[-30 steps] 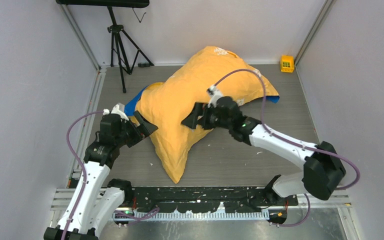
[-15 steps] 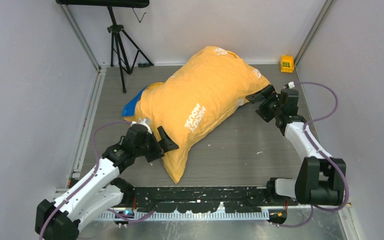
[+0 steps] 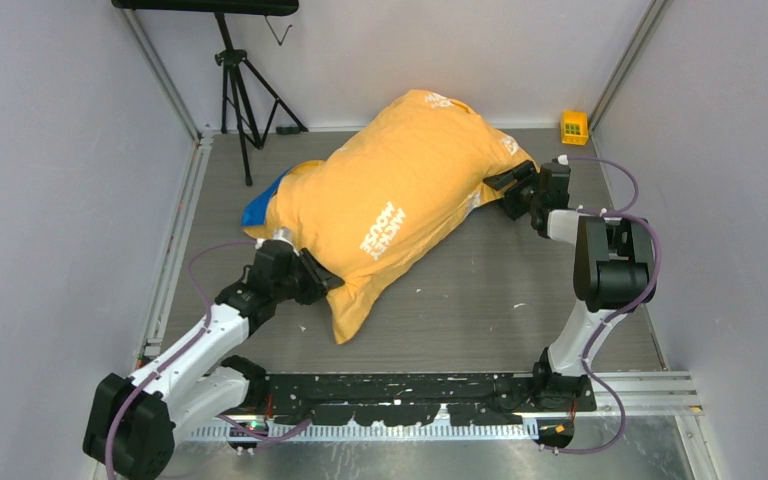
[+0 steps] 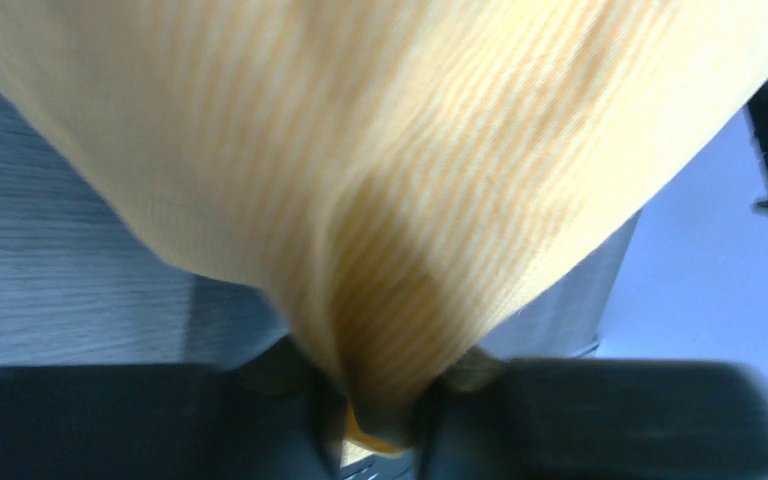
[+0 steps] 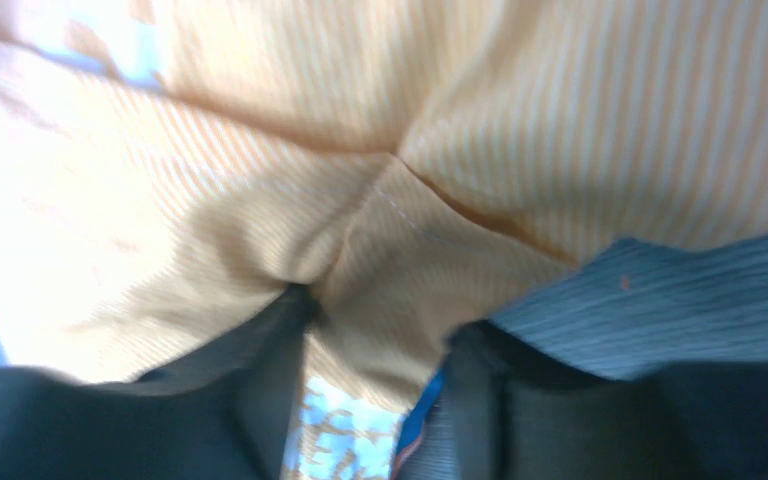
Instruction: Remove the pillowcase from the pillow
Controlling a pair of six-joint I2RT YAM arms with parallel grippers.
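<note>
Orange pillowcase [image 3: 400,190] fabric lies pinched between the left fingers [image 4: 160,420] and between the right fingers [image 5: 190,400].

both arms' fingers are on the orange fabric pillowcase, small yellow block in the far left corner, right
No: the small yellow block is in the far right corner, per the top view. Left fingers and right fingers are on the orange fabric pillowcase.

Orange-yellow pillowcase [image 3: 400,190], finely striped up close, with white printed lettering [image 3: 382,230] and a blue patch [image 3: 257,212] at its left end. Grey wood-grain surface [image 3: 500,300]. Small yellow block [image 3: 573,126] with green squares. White-and-black arms [image 3: 195,345], purple cables [image 3: 600,160].
</note>
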